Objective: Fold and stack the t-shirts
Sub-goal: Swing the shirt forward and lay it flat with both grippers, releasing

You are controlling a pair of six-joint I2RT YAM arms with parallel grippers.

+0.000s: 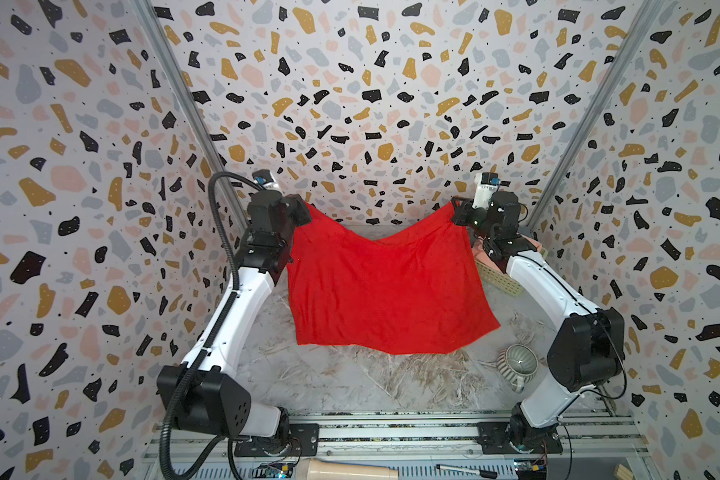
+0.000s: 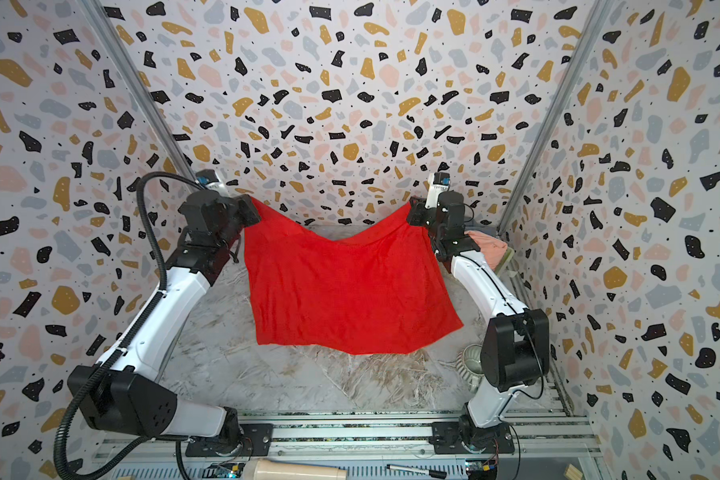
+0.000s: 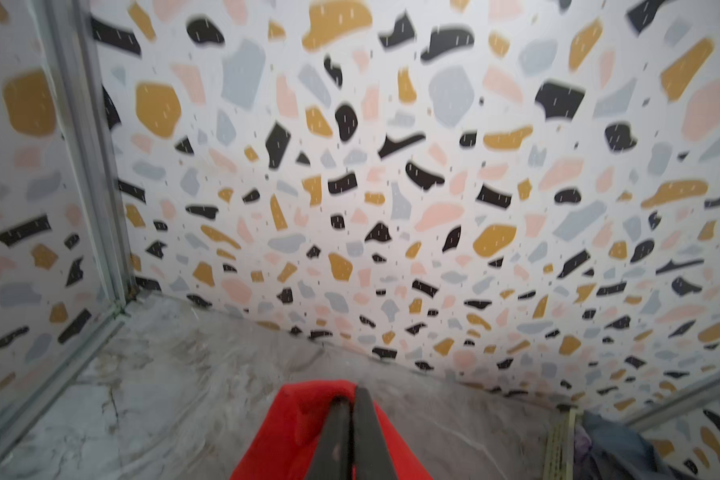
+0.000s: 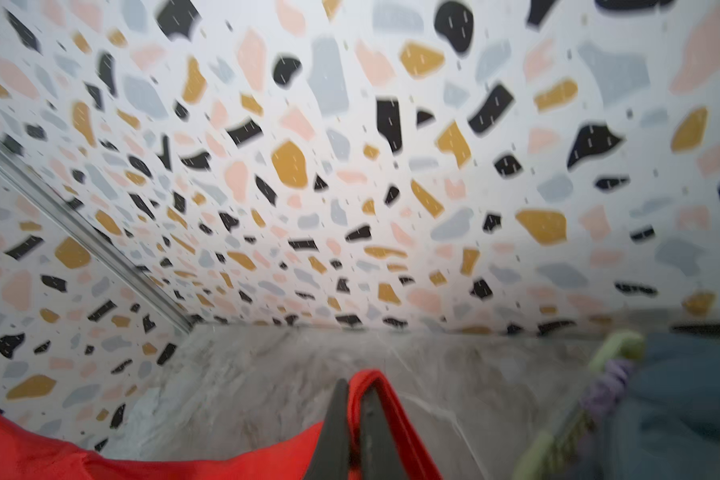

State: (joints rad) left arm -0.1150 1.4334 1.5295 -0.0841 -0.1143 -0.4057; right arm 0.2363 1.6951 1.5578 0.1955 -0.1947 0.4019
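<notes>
In both top views a bright red t-shirt (image 1: 387,291) (image 2: 350,291) hangs spread between my two raised grippers, sagging in the middle, its lower edge on the marble table (image 1: 350,382). My left gripper (image 1: 304,212) (image 3: 352,395) is shut on its far left corner; red cloth (image 3: 283,436) bunches around the jaws. My right gripper (image 1: 458,212) (image 4: 354,386) is shut on the far right corner, a red hem (image 4: 395,415) looped over one finger. A salmon-pink t-shirt (image 2: 489,247) and a grey-blue t-shirt (image 4: 682,395) lie in the basket behind my right arm.
The pale green lattice basket (image 1: 499,278) stands at the far right against the wall. A ribbed grey mug (image 1: 518,365) stands upright at the near right by the right arm's elbow. Patterned walls close in three sides. A pen (image 1: 466,471) and a wooden roller (image 1: 350,471) lie on the front rail.
</notes>
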